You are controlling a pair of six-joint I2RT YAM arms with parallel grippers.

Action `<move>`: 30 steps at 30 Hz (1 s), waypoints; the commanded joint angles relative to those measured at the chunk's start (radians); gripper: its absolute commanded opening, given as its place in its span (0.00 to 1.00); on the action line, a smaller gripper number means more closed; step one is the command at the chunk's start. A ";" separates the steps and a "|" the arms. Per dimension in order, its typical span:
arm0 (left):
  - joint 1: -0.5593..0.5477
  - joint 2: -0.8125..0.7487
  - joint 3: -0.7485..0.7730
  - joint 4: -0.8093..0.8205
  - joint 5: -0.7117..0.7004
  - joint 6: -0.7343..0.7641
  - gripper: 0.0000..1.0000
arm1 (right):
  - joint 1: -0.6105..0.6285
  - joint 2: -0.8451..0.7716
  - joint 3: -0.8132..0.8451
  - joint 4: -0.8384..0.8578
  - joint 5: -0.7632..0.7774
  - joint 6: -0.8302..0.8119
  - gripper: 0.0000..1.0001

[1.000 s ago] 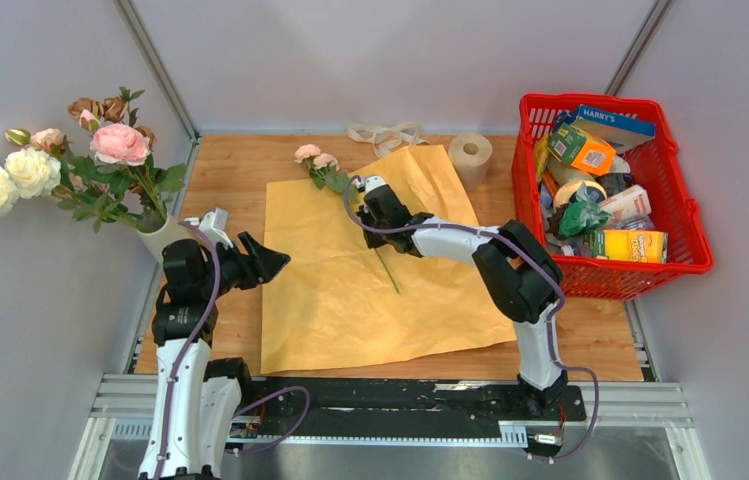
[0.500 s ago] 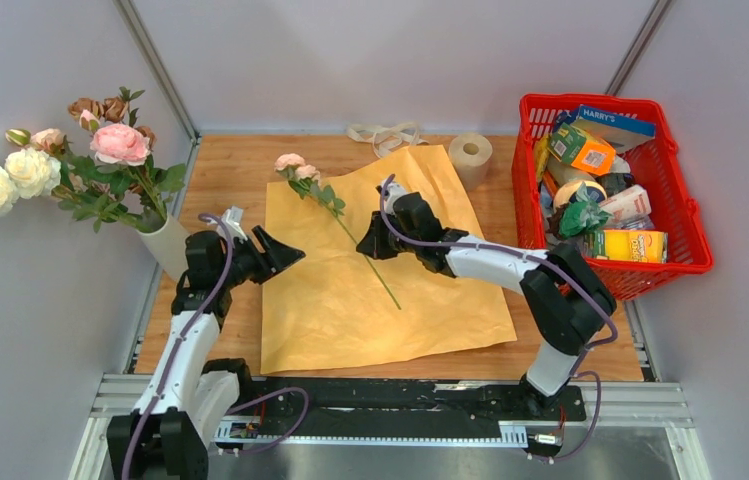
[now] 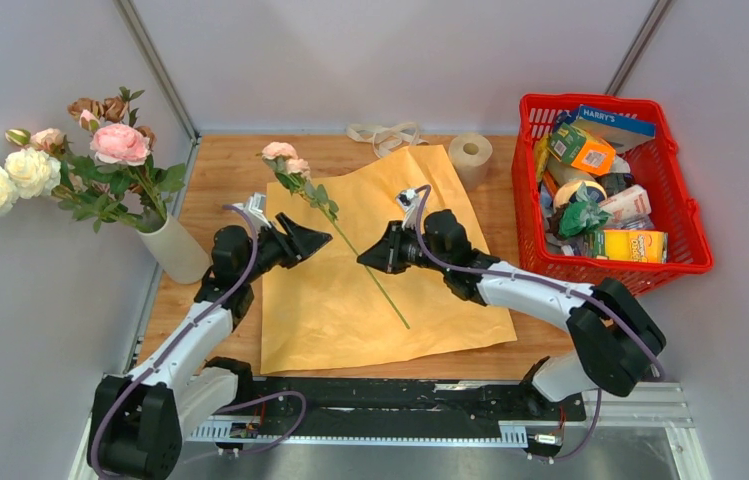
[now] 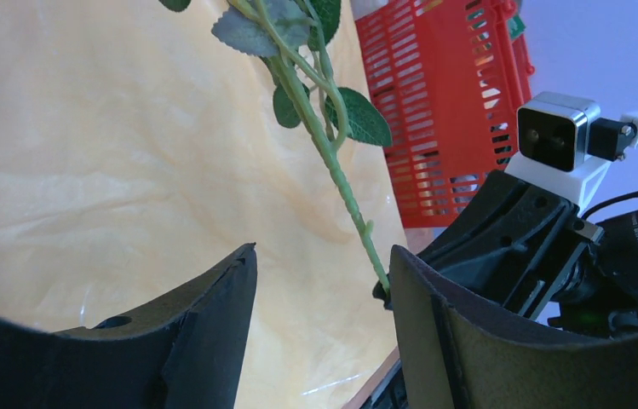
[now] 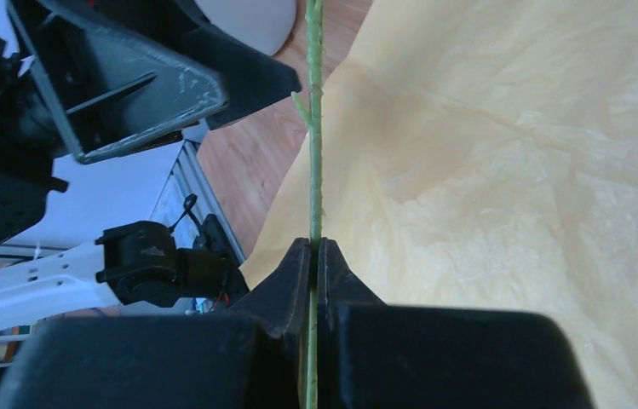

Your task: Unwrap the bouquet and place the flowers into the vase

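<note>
Nearest to me, my right tool was pinched fully closed on the thin green stem of a single rose. In the right wrist view the stem ran straight up out of the closed tips, gripped partway along its length.

Just to the left, my left tool stood wide and held nothing. Its tips pointed right, toward the right tool, and were just beside the upper part of the same stem. In the left wrist view the stem slanted down across the gap between my two black fingers. I could not tell whether it touched either one.

Both tools were over a large creased sheet of yellow-tan paper, spread flat on the wooden table. The rose slanted across this sheet. Its bare end pointed toward the near right, and its leaves and small pink blooms reached past the paper's far left corner.

At the left edge of the table stood the vase, a plain beige cylinder. It already held a bunch of flowers (pink, cream-white and brownish roses with green leaves) leaning out to the left.

Farther back, a loose beige ribbon lay by the rear wall. A roll of toilet paper stood just beyond the paper's far right corner. A red basket full of packaged groceries sat at the right side.
</note>
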 commanded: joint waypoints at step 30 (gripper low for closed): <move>-0.130 -0.055 -0.058 0.076 -0.116 -0.043 0.63 | 0.079 -0.210 -0.123 0.119 0.031 0.116 0.00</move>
